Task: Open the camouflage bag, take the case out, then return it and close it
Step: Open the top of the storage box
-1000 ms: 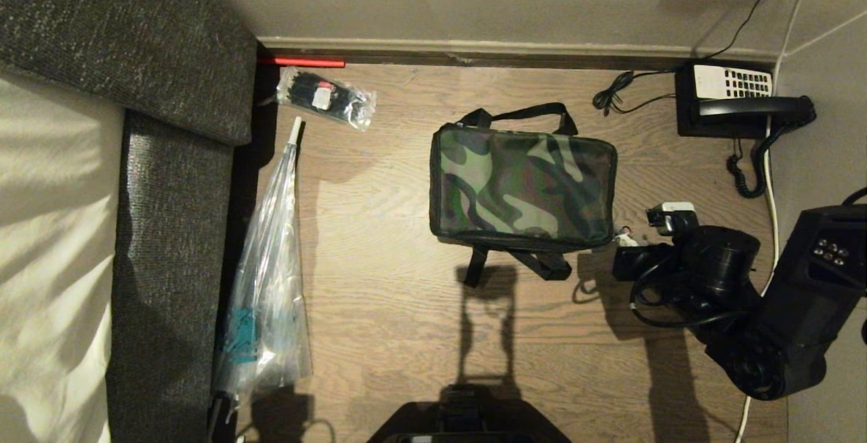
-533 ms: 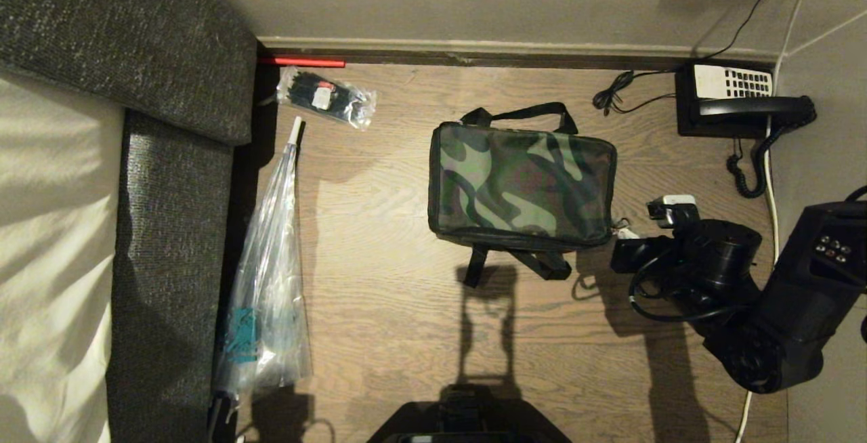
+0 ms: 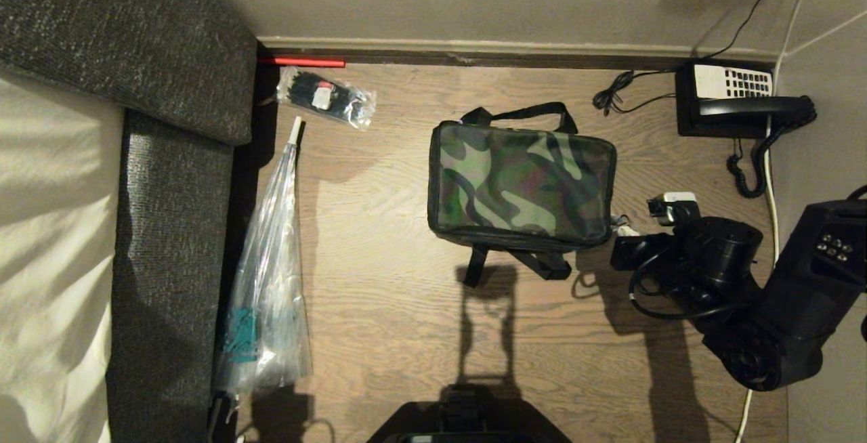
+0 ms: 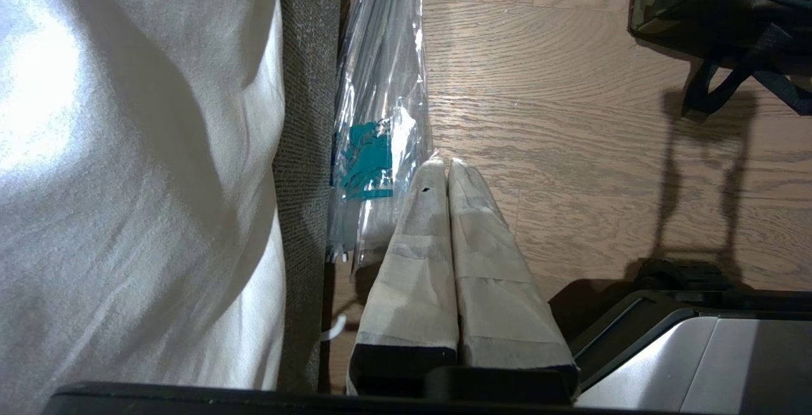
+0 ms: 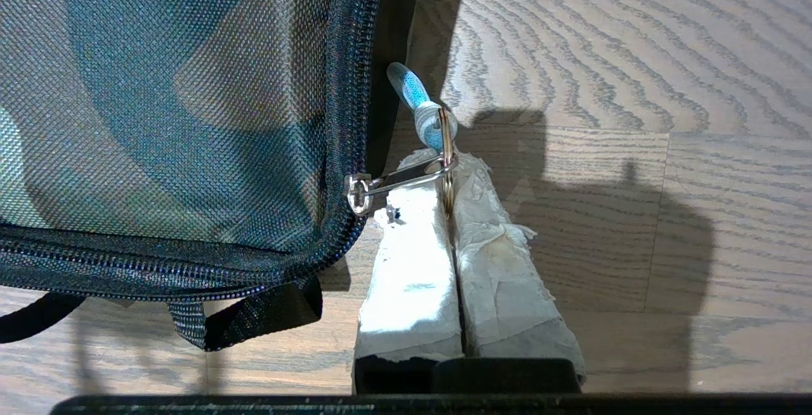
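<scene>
Right gripper (image 5: 449, 177): taped fingers pressed together on the metal key ring (image 5: 448, 148) hooked to the zipper pull (image 5: 393, 181) at the camouflage bag's near right corner; a small blue-and-white tag (image 5: 415, 99) hangs from the same ring.
Right gripper, head view (image 3: 626, 231): low over the floor, just beside the bag's right end.
Left gripper (image 4: 448, 171): fingers pressed together, holding nothing, parked beside the robot's base, above the lower end of the clear plastic sleeve (image 4: 380, 104).
Camouflage bag (image 3: 521, 184): flat on the floor in the middle of the room, zipper run all round the lid, black straps sticking out on the far and near sides.
Surface: wood-plank floor (image 3: 379, 260), grain running left to right, with shadows of the bag straps and the arm across it.
Room: grey upholstered bed frame (image 3: 169, 226) with pale sheet (image 3: 47, 226) on the left; beige wall with skirting (image 3: 474, 53) at the far side; black telephone (image 3: 738, 101) with coiled cord in the far right corner.
Hidden: the bag's inside cannot be seen; the case is not visible.
Small packet (image 3: 325, 97): clear wrapping with dark contents I cannot make out, near the far left corner, beside a red strip (image 3: 305, 61).
</scene>
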